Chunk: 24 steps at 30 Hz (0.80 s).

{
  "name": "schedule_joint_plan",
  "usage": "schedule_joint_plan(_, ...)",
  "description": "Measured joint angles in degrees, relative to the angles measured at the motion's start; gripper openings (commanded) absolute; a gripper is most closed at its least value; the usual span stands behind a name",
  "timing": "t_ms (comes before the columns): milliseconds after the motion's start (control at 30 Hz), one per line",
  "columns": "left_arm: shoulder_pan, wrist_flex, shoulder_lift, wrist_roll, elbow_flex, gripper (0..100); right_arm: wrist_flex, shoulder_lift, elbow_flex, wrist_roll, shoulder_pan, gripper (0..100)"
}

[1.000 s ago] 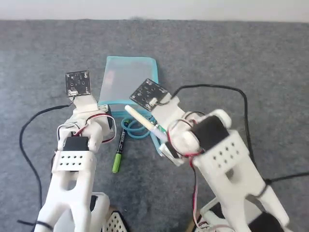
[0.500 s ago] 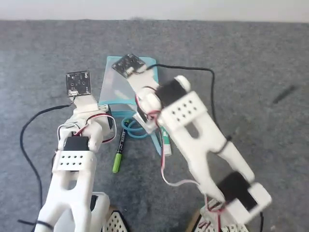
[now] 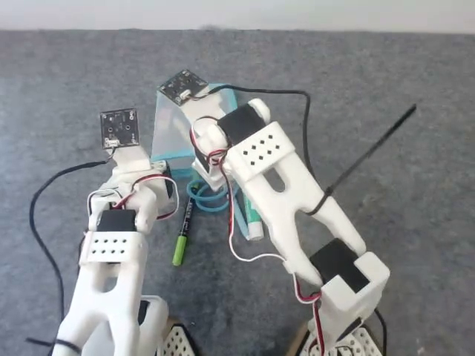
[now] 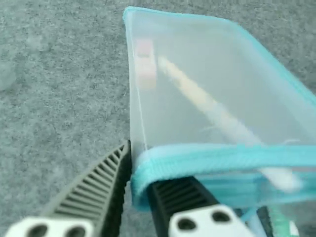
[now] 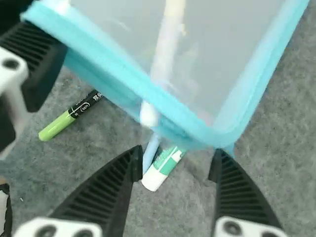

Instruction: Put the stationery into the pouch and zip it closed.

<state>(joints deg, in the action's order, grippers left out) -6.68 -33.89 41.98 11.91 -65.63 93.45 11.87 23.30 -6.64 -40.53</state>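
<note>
While the left gripper [image 4: 140,168] pinches one corner of the pouch [image 4: 207,89] at its zip edge, the right gripper [image 5: 175,158] hangs at the mouth with its jaws spread wide. A white pen [image 4: 212,111] lies inside the pouch, its end poking past the mouth. A green marker [image 3: 182,237] and a white-and-green stick [image 3: 252,219] lie just outside the mouth. Bare grey carpet [image 3: 386,67] lies open beyond the pouch's far and side edges.

Translucent teal pouch [image 4: 197,64], white pen [image 4: 217,114] inside

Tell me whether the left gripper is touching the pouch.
Touching. The left wrist view shows the left gripper closed on the zipper edge of the pouch, at its corner.
</note>
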Motion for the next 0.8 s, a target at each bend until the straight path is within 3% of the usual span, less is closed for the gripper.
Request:
schedule_joint_plan(200,-0.18,0.00,0.00,-0.18,0.00,1,5.45,-5.54,0.62,-0.26,0.35,23.5)
schedule_joint_plan(400,-0.18,0.00,0.00,-0.18,0.00,1,5.80,-7.74,-7.47,-0.62,6.24,23.5)
schedule_joint_plan(800,-0.18,0.00,0.00,-0.26,0.00,1,-22.33,-13.45,-47.47,3.34,7.56,23.5)
